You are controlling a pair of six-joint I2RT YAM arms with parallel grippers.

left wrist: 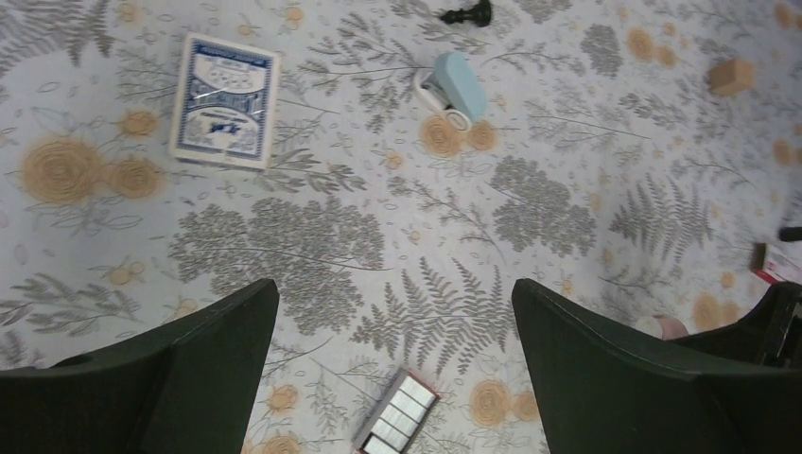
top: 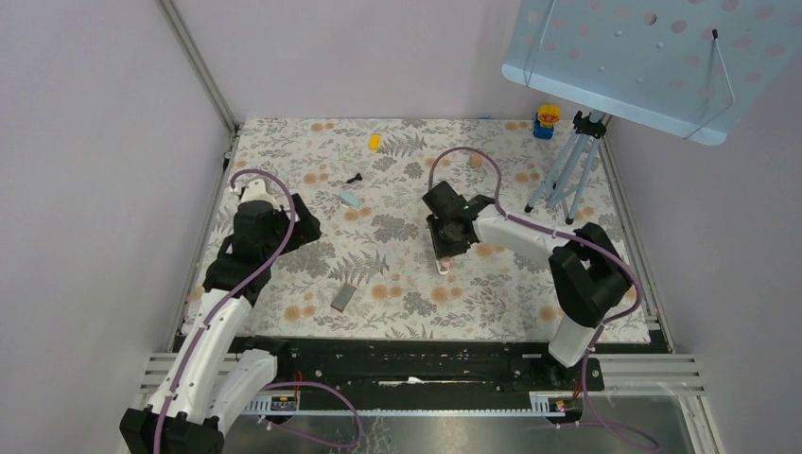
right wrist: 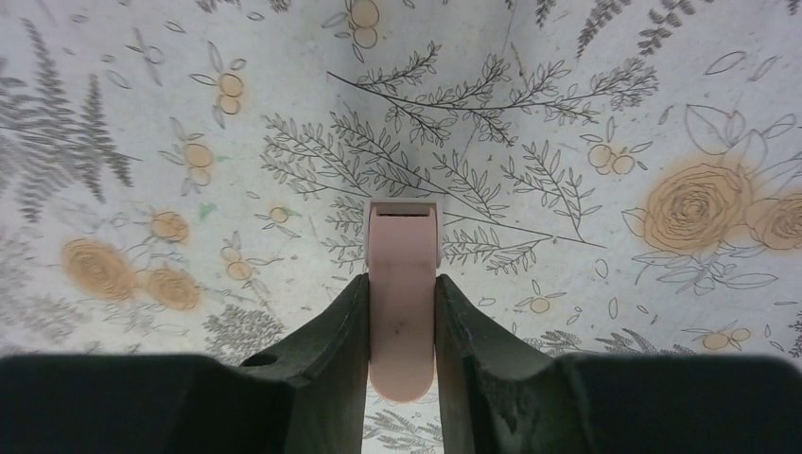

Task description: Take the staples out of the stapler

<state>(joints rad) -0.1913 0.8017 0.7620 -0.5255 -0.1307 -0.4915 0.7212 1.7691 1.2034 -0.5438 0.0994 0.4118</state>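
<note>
Cloth [top: 501,295] printed with ferns and orange flowers covers the whole table in front of me. Over its far right corner hangs a pale blue panel [top: 634,57] full of holes, carried on a tripod [top: 567,180].

My right gripper [right wrist: 402,280] reaches to the middle of the table and points down at the cloth. Its jaws pinch the pink stapler [right wrist: 402,236] by its two long sides. The stapler's squared end sticks out past my fingertips, close above the cloth; I cannot tell whether it touches.

My left gripper [left wrist: 392,293] hovers over the left part of the table with its jaws spread wide and nothing between them.

Under that left wrist view lies a blue and white card box [left wrist: 225,99], flat on the cloth. A flat grey case [left wrist: 397,412] with pale segments lies near my left fingertips, toward the near edge. Farther out sits a small pale blue gadget [left wrist: 452,87], and just beyond it a little black piece [left wrist: 465,13]. A wooden block [left wrist: 733,76] sits apart toward the far right, a yellow bit [top: 374,142] near the far edge, and a small toy [top: 547,120] by the tripod.
</note>
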